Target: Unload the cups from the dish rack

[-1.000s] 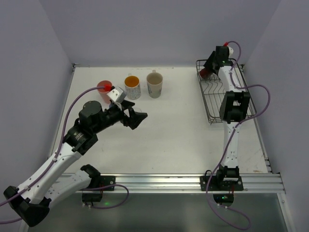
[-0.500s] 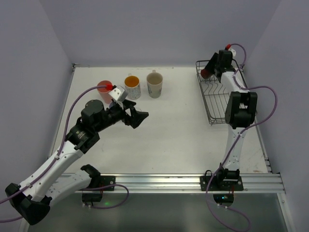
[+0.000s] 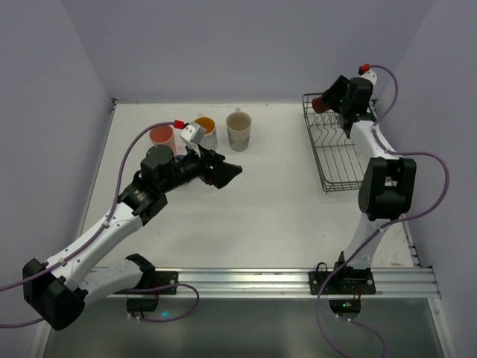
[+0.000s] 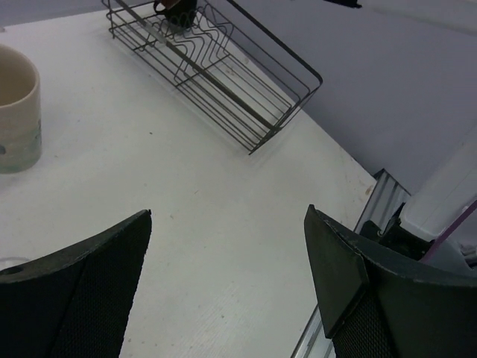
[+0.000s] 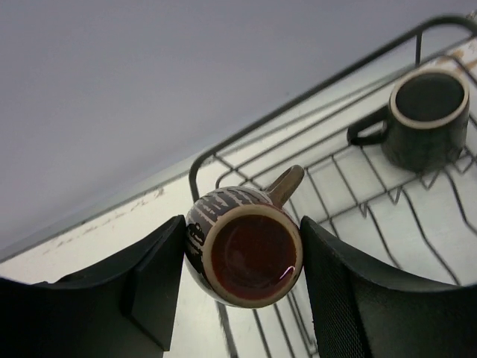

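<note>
My right gripper (image 5: 244, 221) is shut on a dark brown striped mug (image 5: 252, 259), its mouth facing the camera and its handle pointing up and right. In the top view that gripper (image 3: 329, 98) holds the mug (image 3: 318, 99) above the far end of the dish rack (image 3: 339, 165). A second dark mug (image 5: 426, 119) stands in the rack (image 5: 350, 168). My left gripper (image 3: 225, 174) hangs open and empty over the table's middle. Behind it on the table stand a salmon-red tumbler (image 3: 161, 136), a white mug with orange inside (image 3: 205, 127) and a cream mug (image 3: 238, 129).
In the left wrist view the cream mug (image 4: 15, 112) is at the left, the rack (image 4: 223, 82) lies ahead, and bare table shows between the open fingers (image 4: 97, 276). The rack sits against the right wall, and the metal rail (image 3: 283, 282) runs along the near edge.
The right gripper has risen from the rack's far end with the brown mug in it. The left arm has swung right, toward the table's middle, still open.
</note>
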You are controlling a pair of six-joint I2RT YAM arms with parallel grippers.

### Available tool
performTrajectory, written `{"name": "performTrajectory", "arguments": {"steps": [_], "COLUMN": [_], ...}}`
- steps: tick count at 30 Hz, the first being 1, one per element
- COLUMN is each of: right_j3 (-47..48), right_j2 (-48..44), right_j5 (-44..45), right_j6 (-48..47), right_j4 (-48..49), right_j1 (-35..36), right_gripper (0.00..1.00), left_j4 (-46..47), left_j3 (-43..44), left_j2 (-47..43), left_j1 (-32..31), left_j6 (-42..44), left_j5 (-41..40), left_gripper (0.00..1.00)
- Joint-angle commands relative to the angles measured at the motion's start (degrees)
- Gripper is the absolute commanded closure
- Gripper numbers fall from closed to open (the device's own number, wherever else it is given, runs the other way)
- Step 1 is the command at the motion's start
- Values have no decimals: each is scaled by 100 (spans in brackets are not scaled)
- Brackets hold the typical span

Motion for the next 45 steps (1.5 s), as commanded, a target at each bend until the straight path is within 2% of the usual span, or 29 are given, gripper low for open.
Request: {"name": "performTrajectory", "arguments": {"steps": [1, 6, 10, 15, 18, 28, 33, 39, 42, 43, 45], "right_j3": [-806, -2842, -4099, -5621, -6150, -6503, -6486, -6381, -6380, -6406, -6459], "right_j2": [-1092, -2602, -3412, -4065, -4285, -4628, -4505, -4162, -4039, -4004, -3934], "right_j5": [-483, -1310, -2214, -3366, -3779, -3851, -3781, -3798, -3798, -3790, -3781], "right_j6": [513, 1524, 2341, 3492, 3959, 4267, 4338, 4452, 4505, 4531, 4566], "right_j4": [891, 2007, 2815, 4142, 4776, 5207, 5322, 5541, 5594, 5655, 5699], "right_j1": [-48, -31, -22, 83, 206, 707, 848, 1181, 1287, 1314, 1332], "right_gripper": [59, 60, 60, 60, 60, 60, 59, 59, 59, 59, 59], "left_j4": [1111, 2217, 2510, 2703, 2800, 2669, 2536, 2835, 2958, 2958, 2958], "left_j3": [135, 162, 547, 1048, 1277, 1217, 1129, 1199, 1155, 1146, 1137], "left_j2": [413, 1109, 1933, 2647, 2964, 3193, 3123, 3359, 3351, 3334, 3290], "left_j1": [-26, -79, -123, -149, -193, -360, -386, -501, -518, -510, -518], "left_j6": [-822, -1386, -1633, -1773, -1870, -2011, -1985, -2090, -2099, -2090, -2064], "left_j5": [445, 692, 772, 1026, 1053, 868, 719, 1026, 965, 939, 825], "left_gripper": [14, 16, 20, 23, 26, 36, 41, 44, 56, 66, 76]}}
